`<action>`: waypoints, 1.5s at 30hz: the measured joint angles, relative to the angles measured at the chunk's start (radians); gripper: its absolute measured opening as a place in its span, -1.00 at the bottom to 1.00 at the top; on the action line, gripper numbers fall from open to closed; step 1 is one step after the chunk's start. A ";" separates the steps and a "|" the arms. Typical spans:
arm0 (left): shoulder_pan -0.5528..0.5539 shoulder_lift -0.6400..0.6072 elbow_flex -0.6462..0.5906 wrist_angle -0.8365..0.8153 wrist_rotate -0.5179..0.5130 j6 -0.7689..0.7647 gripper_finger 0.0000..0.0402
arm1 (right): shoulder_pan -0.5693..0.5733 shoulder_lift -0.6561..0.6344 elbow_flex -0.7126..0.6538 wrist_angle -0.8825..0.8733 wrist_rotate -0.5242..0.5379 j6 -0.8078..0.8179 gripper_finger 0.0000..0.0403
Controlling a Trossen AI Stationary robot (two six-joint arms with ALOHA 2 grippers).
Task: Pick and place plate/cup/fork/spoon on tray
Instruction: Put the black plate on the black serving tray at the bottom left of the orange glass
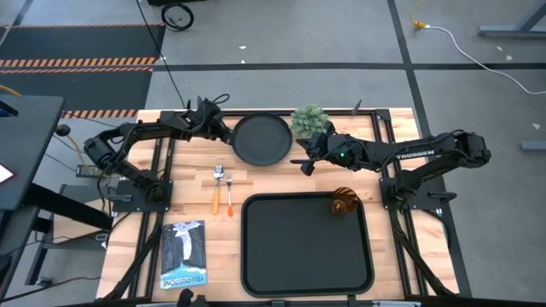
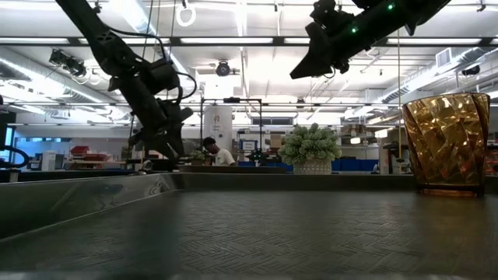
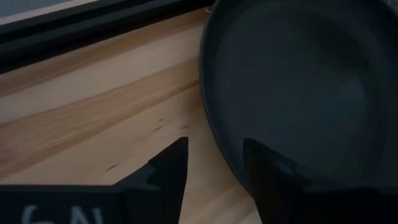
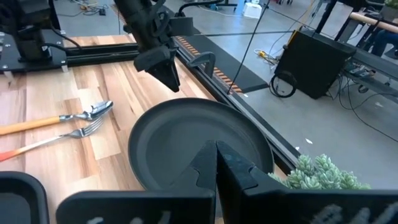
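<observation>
Left tool (image 1: 223,134) open, straddling plate (image 1: 260,139) rim; right tool (image 1: 305,164) closed nearby

Right gripper (image 4: 216,163): two dark fingers pressed together, above the near part of the plate.
Plate (image 4: 180,140): round, black, raised rim, lying on the wooden table (image 4: 50,93).
Left gripper (image 4: 166,71): dark, pointing down at the plate's far rim; whether it touches cannot be told.
Spoon (image 4: 62,118) and fork (image 4: 53,140): orange handles, lying side by side on the table beside the plate.
Tray (image 4: 18,190): black rounded corner only.
Plant (image 4: 317,174): pale green foliage, just beside the plate.
</observation>
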 joint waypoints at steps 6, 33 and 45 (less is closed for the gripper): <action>-0.029 0.020 0.000 0.006 -0.041 0.000 -0.20 | 0.006 0.000 0.000 0.009 0.000 0.000 -0.98; -0.067 0.100 -0.001 0.038 -0.084 0.016 -0.74 | 0.022 0.000 0.000 0.030 0.000 -0.002 -0.98; -0.072 0.100 -0.001 0.071 -0.101 0.017 -0.94 | 0.023 0.000 0.000 0.030 0.000 0.000 -0.98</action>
